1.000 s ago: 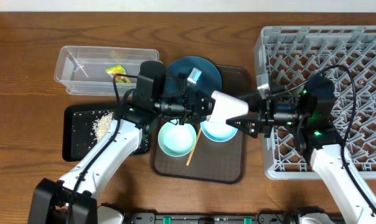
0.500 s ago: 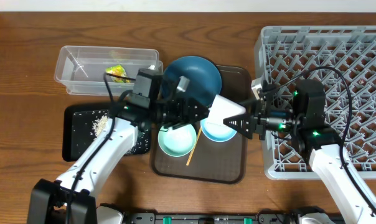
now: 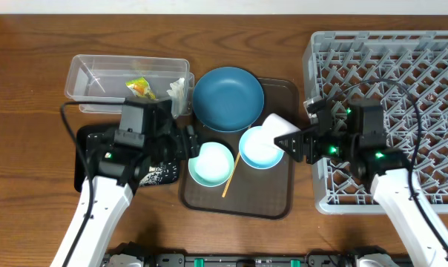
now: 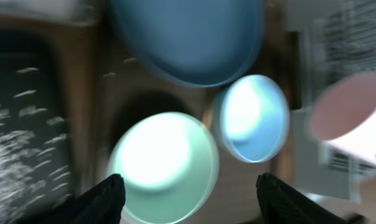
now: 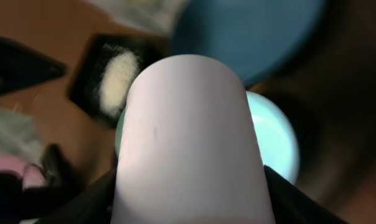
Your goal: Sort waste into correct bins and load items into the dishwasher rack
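My right gripper (image 3: 287, 141) clamps the small pinkish-white cup (image 3: 272, 130) sideways over the flat brown tray (image 3: 268, 200), just above the light blue bowl (image 3: 258, 148); I judge it bound for the grey lattice dishwasher rack (image 3: 424, 89). My left gripper (image 3: 187, 144) hangs spread and empty by the pale mint bowl (image 3: 211, 164). Farther off, the large dark blue dish (image 3: 228, 98) waits.
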`<state>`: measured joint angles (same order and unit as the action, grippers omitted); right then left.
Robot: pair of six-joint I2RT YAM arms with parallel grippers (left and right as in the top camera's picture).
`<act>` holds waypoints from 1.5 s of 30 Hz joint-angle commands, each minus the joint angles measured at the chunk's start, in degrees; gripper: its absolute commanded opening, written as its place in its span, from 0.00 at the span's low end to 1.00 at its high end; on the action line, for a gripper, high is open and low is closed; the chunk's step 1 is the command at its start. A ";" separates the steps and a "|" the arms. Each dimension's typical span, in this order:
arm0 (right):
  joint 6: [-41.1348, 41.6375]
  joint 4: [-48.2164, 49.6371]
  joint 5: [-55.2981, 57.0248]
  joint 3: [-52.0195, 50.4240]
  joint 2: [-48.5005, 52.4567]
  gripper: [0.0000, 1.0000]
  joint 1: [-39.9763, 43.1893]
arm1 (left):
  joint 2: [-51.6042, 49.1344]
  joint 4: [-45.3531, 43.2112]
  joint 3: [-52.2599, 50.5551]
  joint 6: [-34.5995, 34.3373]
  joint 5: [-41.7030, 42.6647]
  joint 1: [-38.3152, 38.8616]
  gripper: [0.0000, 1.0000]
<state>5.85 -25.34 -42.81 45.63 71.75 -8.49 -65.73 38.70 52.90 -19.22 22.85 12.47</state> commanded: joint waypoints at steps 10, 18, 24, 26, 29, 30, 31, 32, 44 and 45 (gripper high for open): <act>-0.28 -30.67 33.16 24.37 -1.36 0.01 0.63 | 0.48 4.98 0.59 1.62 -13.09 -0.24 0.73; 4.42 -41.05 42.29 31.23 -1.33 0.01 10.64 | 0.48 5.01 0.59 1.62 -13.09 -0.24 0.75; 5.90 -44.94 48.52 31.63 -0.96 0.01 21.33 | 0.48 5.14 0.59 1.62 -13.09 -0.26 0.75; 6.32 -45.79 51.23 31.63 -0.48 0.01 24.83 | 0.48 5.27 0.59 1.60 -13.11 -0.31 0.75; 6.36 -45.99 51.76 31.63 0.52 0.01 29.86 | 0.48 5.90 0.59 0.96 -13.29 -1.40 0.76; 6.34 -45.81 51.80 31.63 1.05 0.01 31.56 | 0.48 6.32 0.59 0.96 -13.29 -2.32 0.76; 6.32 -45.66 51.84 31.63 1.51 0.01 32.81 | 0.48 6.58 0.59 0.96 -13.29 -3.04 0.76; 6.32 -45.48 51.82 31.63 2.12 0.01 34.16 | 0.48 6.99 0.59 0.98 -13.29 -4.24 0.76; 7.50 -41.86 51.12 31.63 11.17 0.01 43.39 | 0.48 7.76 0.59 1.01 -17.55 -18.25 0.87; 7.78 -41.18 50.90 31.65 11.69 0.01 43.82 | 0.48 7.76 0.59 1.01 -17.53 -18.51 0.88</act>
<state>12.01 -67.37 7.75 76.03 82.50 33.89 -65.14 46.28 52.97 -18.15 7.01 -4.97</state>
